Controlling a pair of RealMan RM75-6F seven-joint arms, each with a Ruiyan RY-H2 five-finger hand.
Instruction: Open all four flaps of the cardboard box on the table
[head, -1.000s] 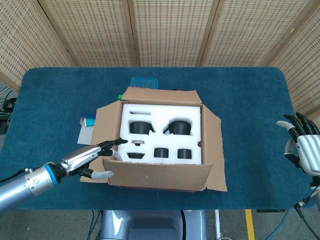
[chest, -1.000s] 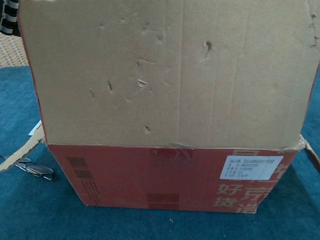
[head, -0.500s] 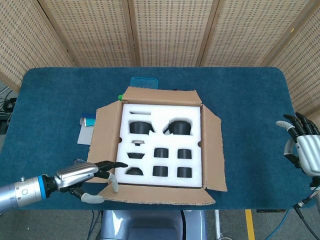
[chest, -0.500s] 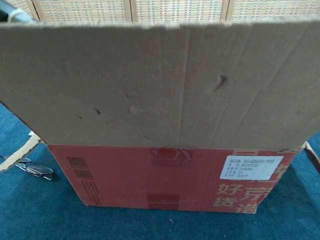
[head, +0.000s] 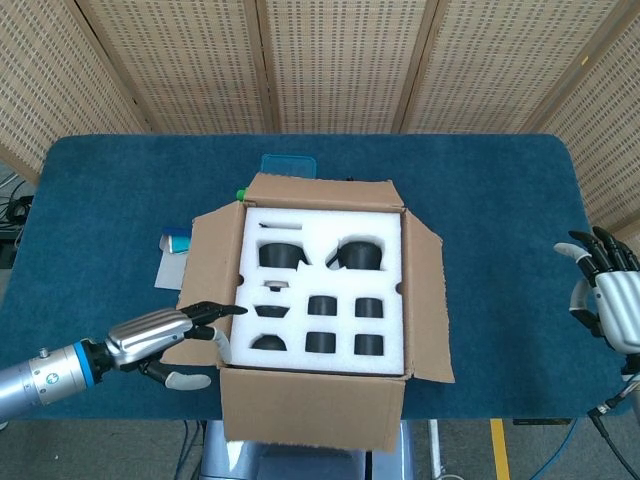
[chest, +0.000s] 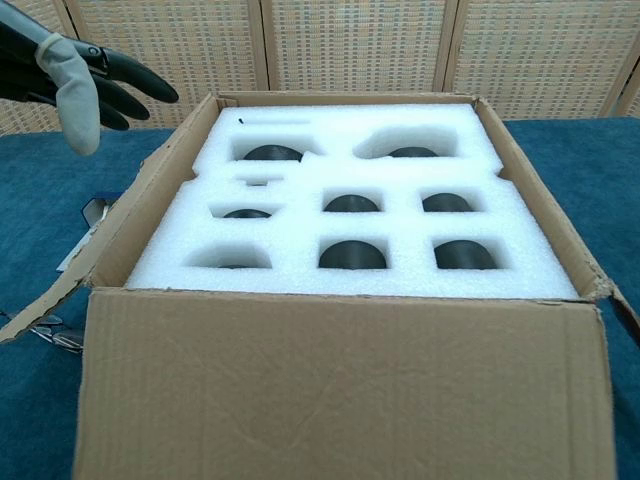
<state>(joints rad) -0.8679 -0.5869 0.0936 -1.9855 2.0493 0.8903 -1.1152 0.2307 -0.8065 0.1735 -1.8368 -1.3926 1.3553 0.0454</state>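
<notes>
The cardboard box (head: 425, 300) sits mid-table with all flaps turned outward. Its near flap (head: 310, 410) hangs down over the front edge, also filling the bottom of the chest view as the near flap (chest: 340, 390). Inside lies white foam (head: 322, 275) with several dark round parts in pockets, seen too as white foam (chest: 350, 235). My left hand (head: 165, 338) hovers at the box's front left corner, fingers spread, holding nothing; in the chest view the left hand (chest: 70, 70) is at top left. My right hand (head: 605, 290) stays open at the table's right edge.
A blue lid-like item (head: 288, 163) and a green bit (head: 240, 194) lie behind the box. A small blue-and-white object (head: 177, 241) on white paper (head: 165, 270) peeks from under the left flap. A pair of glasses (chest: 40, 335) lies by the box's left front.
The near flap has swung from upright down over the front of the box, uncovering the foam in the chest view. My left hand shifted slightly near the box's front left corner.
</notes>
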